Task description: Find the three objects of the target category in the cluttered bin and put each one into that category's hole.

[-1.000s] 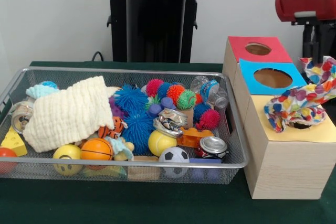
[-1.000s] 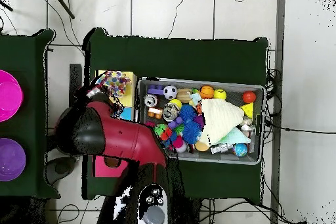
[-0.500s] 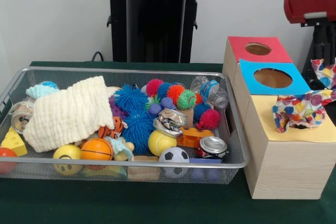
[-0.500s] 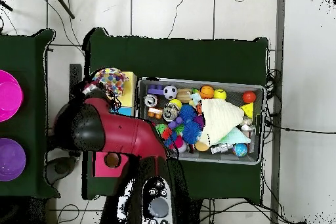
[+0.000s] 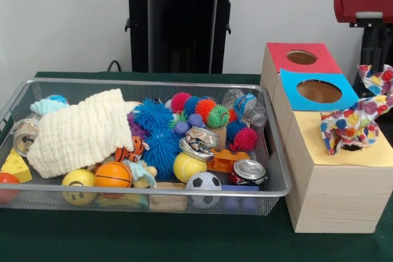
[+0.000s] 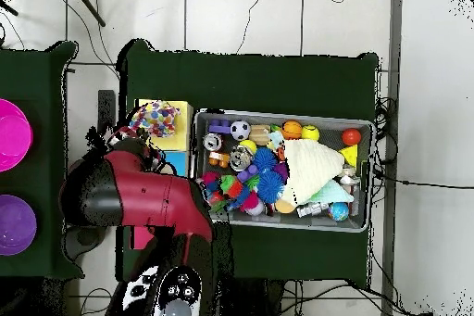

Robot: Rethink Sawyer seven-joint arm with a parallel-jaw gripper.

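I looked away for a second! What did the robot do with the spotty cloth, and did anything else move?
The spotty cloth shifted a little and bunched up over the hole in the yellow panel of the wooden box, though most of it is still outside. The red arm moved only a little. The gripper did not let go. The wire bin, the cream cloth and the balls stayed put.

Plain white wall [image 5: 61,23] behind. Dark green cloth covers table [image 5: 184,237]. Pale tiled floor [image 6: 241,16], cables [image 6: 389,127] trailing across. Second green table [image 6: 37,81] alongside, pink bowl [image 6: 11,134] and purple bowl [image 6: 14,224] on it.
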